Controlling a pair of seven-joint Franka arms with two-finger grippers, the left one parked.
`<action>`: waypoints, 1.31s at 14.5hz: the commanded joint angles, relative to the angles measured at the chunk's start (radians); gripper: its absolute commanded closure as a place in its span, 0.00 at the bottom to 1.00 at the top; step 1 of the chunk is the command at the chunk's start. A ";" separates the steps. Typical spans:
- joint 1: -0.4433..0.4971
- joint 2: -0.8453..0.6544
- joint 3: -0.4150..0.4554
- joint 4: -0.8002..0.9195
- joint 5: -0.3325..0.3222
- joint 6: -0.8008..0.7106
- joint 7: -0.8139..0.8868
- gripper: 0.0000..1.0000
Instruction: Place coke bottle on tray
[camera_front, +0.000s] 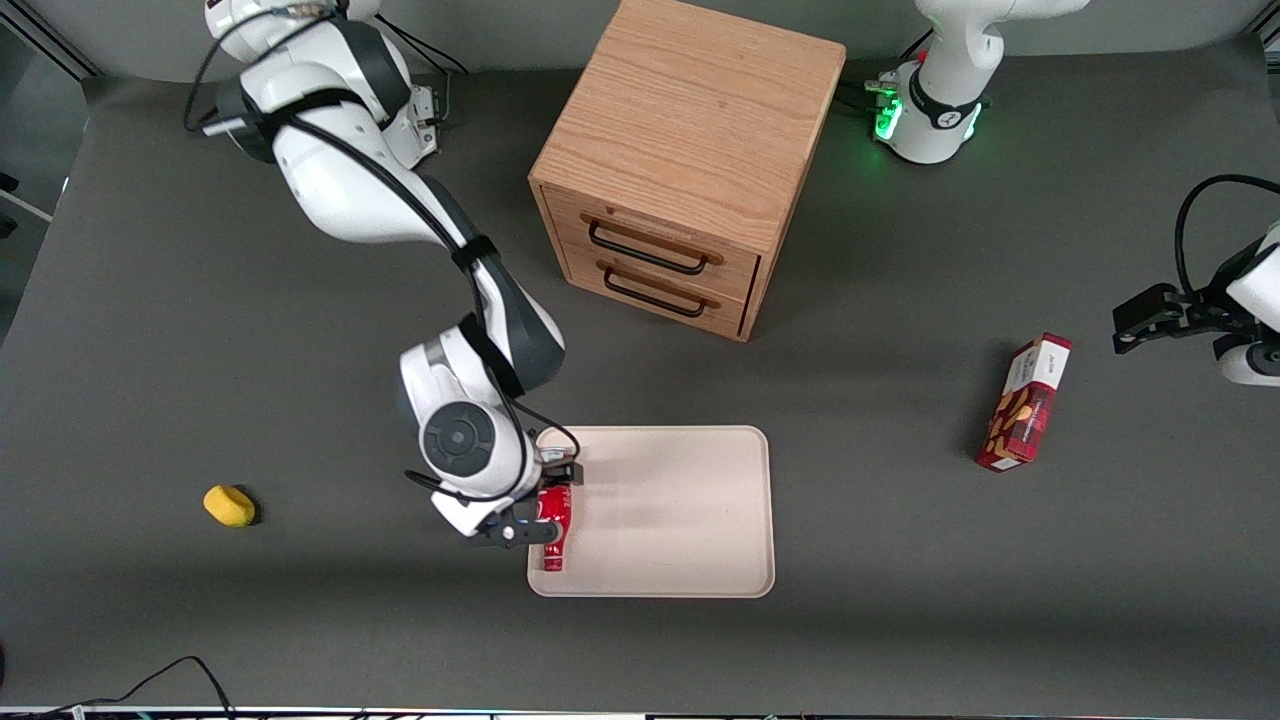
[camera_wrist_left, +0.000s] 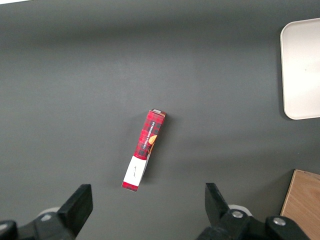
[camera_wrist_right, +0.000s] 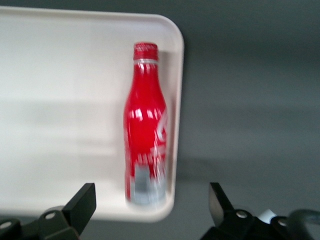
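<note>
The coke bottle is slim and red, with a red cap and a silvery base end. It lies flat on the beige tray, along the tray's edge toward the working arm's end. The right wrist view shows the bottle resting inside the tray's rim. My right gripper hovers above the bottle's base end. Its fingers are spread wide, well above the bottle, and touch nothing. The gripper is open and empty.
A wooden two-drawer cabinet stands farther from the front camera than the tray. A red snack box lies toward the parked arm's end and also shows in the left wrist view. A small yellow object lies toward the working arm's end.
</note>
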 joint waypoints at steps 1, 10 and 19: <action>-0.020 -0.300 0.002 -0.320 0.016 -0.017 0.009 0.00; -0.138 -0.779 0.002 -0.660 0.015 -0.213 -0.080 0.00; -0.338 -0.934 -0.002 -0.706 0.016 -0.310 -0.306 0.00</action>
